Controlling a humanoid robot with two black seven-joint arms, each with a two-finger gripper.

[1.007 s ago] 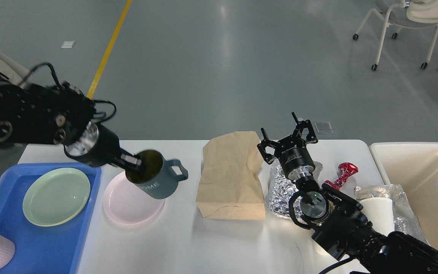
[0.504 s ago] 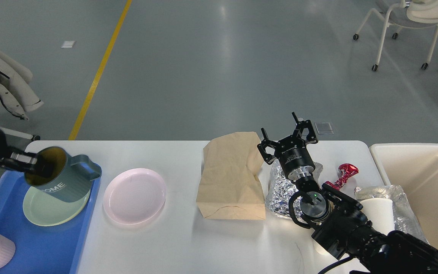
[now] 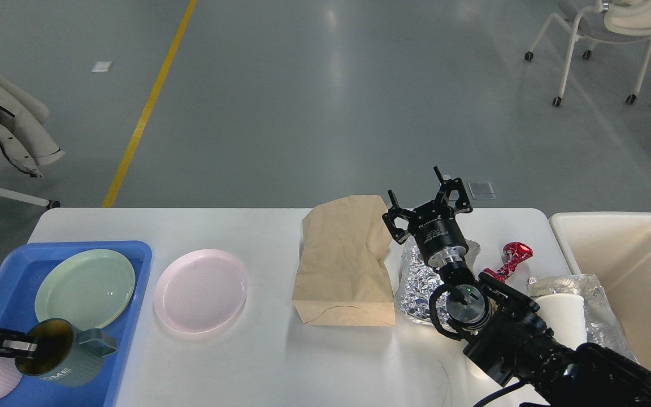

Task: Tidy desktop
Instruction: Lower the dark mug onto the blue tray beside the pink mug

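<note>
Your left gripper (image 3: 20, 347) is sitting low at the left edge, fingers pinched closed. Your right gripper (image 3: 427, 200) is hanging raised mid-right, fingers spread apart, pointing away.

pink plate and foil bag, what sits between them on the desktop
In the head view, a brown paper bag sits on the desktop between the pink plate and the foil bag; bare white tabletop separates it from the plate.

left hand (image 3: 17, 349) gripping grey mug (image 3: 65, 360), over blue tray (image 3: 127, 316)
</note>
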